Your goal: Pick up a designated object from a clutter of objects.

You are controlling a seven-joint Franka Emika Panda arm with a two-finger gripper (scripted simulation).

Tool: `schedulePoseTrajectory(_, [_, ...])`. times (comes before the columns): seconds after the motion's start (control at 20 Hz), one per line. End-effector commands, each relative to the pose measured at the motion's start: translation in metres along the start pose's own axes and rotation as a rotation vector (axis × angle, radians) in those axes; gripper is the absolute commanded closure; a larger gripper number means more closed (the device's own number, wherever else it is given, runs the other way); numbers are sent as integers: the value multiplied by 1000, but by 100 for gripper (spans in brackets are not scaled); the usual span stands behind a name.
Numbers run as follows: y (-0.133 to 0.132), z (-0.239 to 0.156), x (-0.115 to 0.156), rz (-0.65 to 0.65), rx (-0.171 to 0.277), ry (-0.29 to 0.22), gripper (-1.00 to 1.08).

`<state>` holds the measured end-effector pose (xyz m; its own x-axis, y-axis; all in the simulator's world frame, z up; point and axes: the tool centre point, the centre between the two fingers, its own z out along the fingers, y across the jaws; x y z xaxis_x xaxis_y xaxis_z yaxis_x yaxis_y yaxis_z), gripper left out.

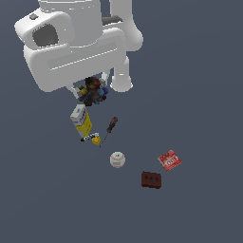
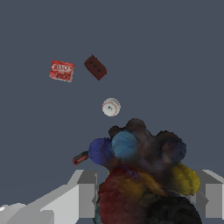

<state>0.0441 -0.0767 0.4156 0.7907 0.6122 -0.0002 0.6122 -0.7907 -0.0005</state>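
Observation:
The designated object (image 1: 92, 91), a lumpy dark thing with red, blue and yellow bits, sits between my gripper's (image 1: 91, 88) two fingers under the big white hand. In the wrist view the lump (image 2: 140, 175) fills the space between the grey fingers (image 2: 85, 192), and the gripper (image 2: 148, 194) is shut on it. The clutter of objects lies on the dark floor beyond it, and looks small and far off from the wrist. The lump appears held above the floor.
Yellow-white box (image 1: 81, 121), yellow padlock (image 1: 96, 140) and red-handled screwdriver (image 1: 109, 127) lie just past the lump. Farther out are the white baseball (image 1: 117, 159), dark red brick (image 1: 151, 179) and red packet (image 1: 169, 160). The arm's white body (image 1: 76, 52) hangs over the scene.

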Motion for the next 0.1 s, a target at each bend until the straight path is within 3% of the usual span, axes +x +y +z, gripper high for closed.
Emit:
schedulePoseTrajectory(0.0, [1,-4,-1,-1,0,0,108])
schedulePoseTrajectory(0.05, [2,-4,-1,-1,0,0,108])
